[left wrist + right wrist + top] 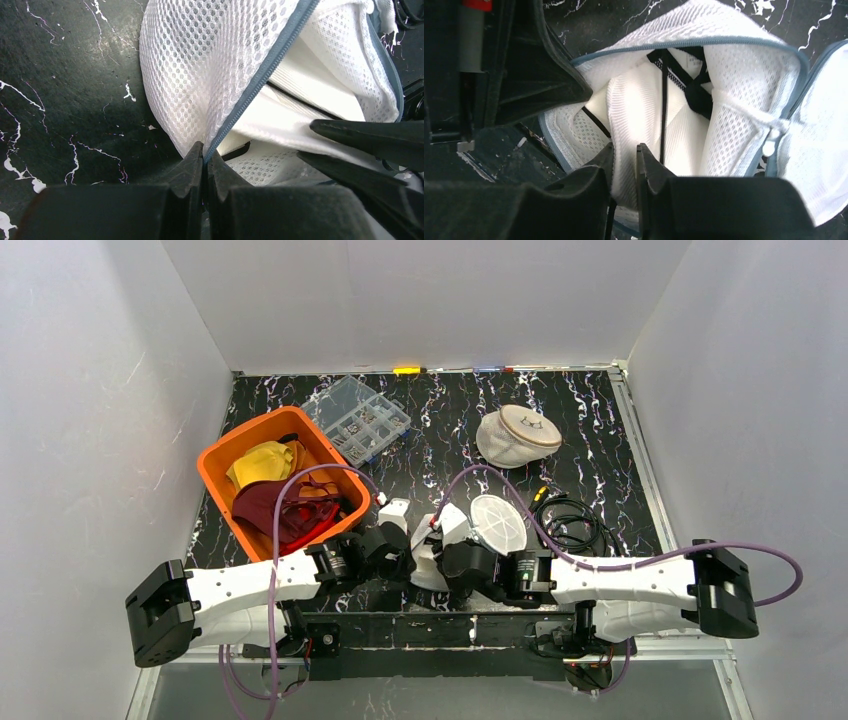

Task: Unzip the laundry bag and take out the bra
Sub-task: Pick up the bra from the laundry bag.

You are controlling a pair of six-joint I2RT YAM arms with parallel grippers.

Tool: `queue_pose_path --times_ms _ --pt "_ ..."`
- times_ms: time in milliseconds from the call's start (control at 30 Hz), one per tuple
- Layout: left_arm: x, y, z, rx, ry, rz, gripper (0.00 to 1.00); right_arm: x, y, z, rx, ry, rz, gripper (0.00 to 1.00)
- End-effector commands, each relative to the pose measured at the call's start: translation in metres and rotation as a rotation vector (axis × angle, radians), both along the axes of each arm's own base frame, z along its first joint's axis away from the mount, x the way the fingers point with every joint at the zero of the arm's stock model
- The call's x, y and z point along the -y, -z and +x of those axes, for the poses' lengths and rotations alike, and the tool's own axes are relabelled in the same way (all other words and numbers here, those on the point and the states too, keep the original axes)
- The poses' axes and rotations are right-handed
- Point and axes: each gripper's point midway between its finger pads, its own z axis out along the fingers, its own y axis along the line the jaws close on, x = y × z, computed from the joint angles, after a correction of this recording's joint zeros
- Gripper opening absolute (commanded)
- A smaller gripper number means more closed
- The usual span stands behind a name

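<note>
We find a black tabletop (pixel 600 440) veined in white like marble, boxed in by plain white walls (pixel 100 390). In the top view both arms lie low along the bottom of the frame, forearms reaching inward until the wrists meet at lower centre.

The task's white mesh laundry bag (pixel 497 523) sits there between the two wrists, its grey zip tape (pixel 270 60) parted so the mouth gapes.

The left gripper (pixel 204 150) has its fingers pressed fully together, pinching the bag's honeycomb mesh right at the zip edge.

The right gripper (pixel 625 150) reaches into the opening. Its fingers stand only narrowly apart, nipping a fold of the white bra with black straps (pixel 639 100), which lies inside the bag. The bra is smooth and padded, with finer netting beside it.

At centre left of the top view, an orange rectangular plastic bin (pixel 225 508) holds yellow and maroon cloth. Above and right of it lies a clear compartmented plastic parts box (pixel 358 418). A second round white mesh pouch (pixel 517 435) rests at upper right. A coiled black cable (pixel 575 525) lies just right of the bag.
</note>
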Motion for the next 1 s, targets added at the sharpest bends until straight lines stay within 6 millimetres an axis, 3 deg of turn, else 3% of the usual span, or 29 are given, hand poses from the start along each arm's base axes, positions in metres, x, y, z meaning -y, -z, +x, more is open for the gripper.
queue_pose_path --times_ms 0,167,333,533,700,800,833,900,933,967 --pt "-0.007 0.005 -0.001 0.0 0.004 0.037 0.0 0.002 -0.014 0.006 0.038 0.023 0.035 0.26" --pt "-0.008 0.007 -0.002 -0.004 0.006 0.047 0.0 0.01 -0.015 0.009 0.046 0.058 0.027 0.01" --pt "-0.012 0.008 -0.005 -0.019 0.006 0.057 0.03 0.023 -0.027 0.019 0.075 0.159 0.085 0.01" --pt "-0.006 -0.005 -0.016 -0.051 0.035 -0.017 0.4 0.025 -0.034 0.019 0.082 0.167 0.16 0.01" --pt "-0.002 -0.011 -0.02 -0.065 0.051 -0.048 0.42 0.023 -0.026 0.017 0.063 0.168 0.137 0.01" --pt "0.002 -0.007 -0.024 -0.087 0.076 -0.048 0.38 0.02 -0.025 0.017 0.059 0.164 0.164 0.01" --pt "0.003 -0.004 -0.026 -0.098 0.088 -0.047 0.31 0.02 -0.023 0.016 0.056 0.161 0.164 0.01" --pt "0.002 0.003 -0.029 -0.113 0.097 -0.025 0.06 0.019 -0.018 0.015 0.046 0.157 0.157 0.01" --pt "0.0 0.008 -0.029 -0.117 0.099 -0.004 0.0 0.018 -0.015 0.014 0.04 0.153 0.155 0.01" --pt "-0.003 0.013 -0.029 -0.121 0.1 0.018 0.0 0.017 -0.013 0.012 0.032 0.147 0.159 0.01"
